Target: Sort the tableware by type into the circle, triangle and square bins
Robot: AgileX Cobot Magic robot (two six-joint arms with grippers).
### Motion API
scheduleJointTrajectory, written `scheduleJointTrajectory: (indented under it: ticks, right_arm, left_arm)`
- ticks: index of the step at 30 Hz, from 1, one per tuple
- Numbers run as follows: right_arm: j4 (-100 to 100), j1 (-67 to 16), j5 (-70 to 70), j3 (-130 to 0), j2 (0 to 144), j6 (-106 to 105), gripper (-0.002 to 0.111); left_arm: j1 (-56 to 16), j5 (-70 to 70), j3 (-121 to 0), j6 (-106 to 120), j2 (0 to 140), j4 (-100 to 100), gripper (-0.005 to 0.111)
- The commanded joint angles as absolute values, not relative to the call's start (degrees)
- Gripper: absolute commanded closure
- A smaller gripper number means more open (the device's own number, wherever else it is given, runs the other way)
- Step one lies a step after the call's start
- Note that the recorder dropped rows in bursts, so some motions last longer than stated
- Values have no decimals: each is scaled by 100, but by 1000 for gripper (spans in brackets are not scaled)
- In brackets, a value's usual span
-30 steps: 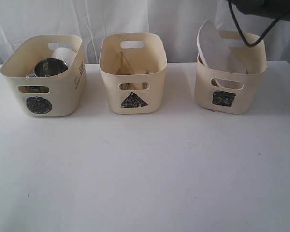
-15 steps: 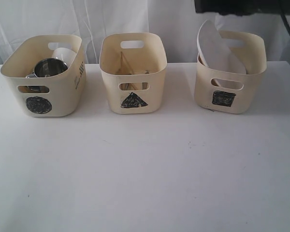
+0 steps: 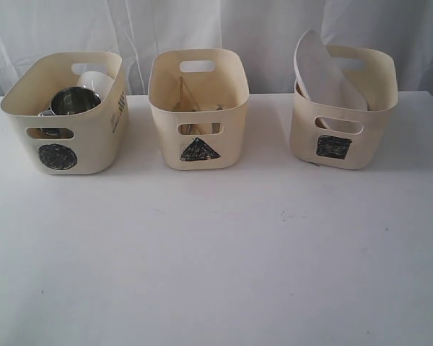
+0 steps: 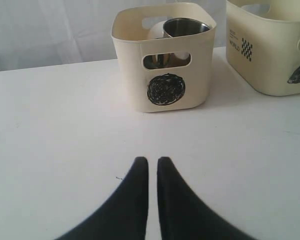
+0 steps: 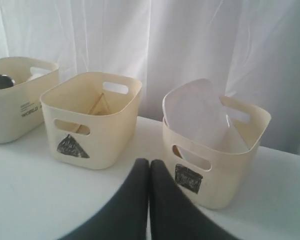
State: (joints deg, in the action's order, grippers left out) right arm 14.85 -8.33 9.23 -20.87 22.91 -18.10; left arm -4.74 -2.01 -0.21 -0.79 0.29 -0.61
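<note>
Three cream bins stand in a row across the upper part of the exterior view, on a white tabletop (image 3: 216, 259).

The circle bin (image 3: 94, 140) is at the upper left. It holds a steel mug (image 3: 73, 101), mouth up, with a white bowl (image 3: 95, 78) just behind it, and more steel shows through its cut-out handle.

The triangle bin (image 3: 166, 101) is at the upper centre. Wooden chopsticks (image 3: 182, 92) lean inside it against the back wall. What else lies at its bottom is too dim to tell.

The square bin (image 3: 379, 137) is at the upper right. The white plate (image 3: 325, 72) stands tilted in it, with its edge rising above the rim.

The left jaws are drawn together and grip nothing, with only a thin slit between their black fingertips (image 4: 140, 170). They are held well above bare tabletop. The circle bin stands straight ahead of them and well apart, its scribbled mark facing them, and the triangle bin is off to one side.

The right jaws are pressed together with no gap between the fingertips (image 5: 140, 172), and they are also empty. They point toward the space between the triangle bin and the square bin. Both bins are near but not touching the jaws, and the plate is beyond them inside its bin.
</note>
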Motion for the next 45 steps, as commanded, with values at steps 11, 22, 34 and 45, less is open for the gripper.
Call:
scheduleJointTrajectory:
  ticks: [11,22,34,45]
  right_arm:
    - [1425,-797,2659,-1991,234,-1769,108]
    - [-56,-797,2558,-1773,234,-1769,108]
    - [-56,-797,0,0,6,-1769,108]
    - [0,-797,1023,0,0,-1769,108]
  left_arm:
    - [-476,-174,0,-112,0,-124,93]
    - [-476,-174,0,-112,0,-124,93]
    - [-476,-174,0,-112,0,-124,93]
    - [-476,-174,0,-112,0,-124,93]
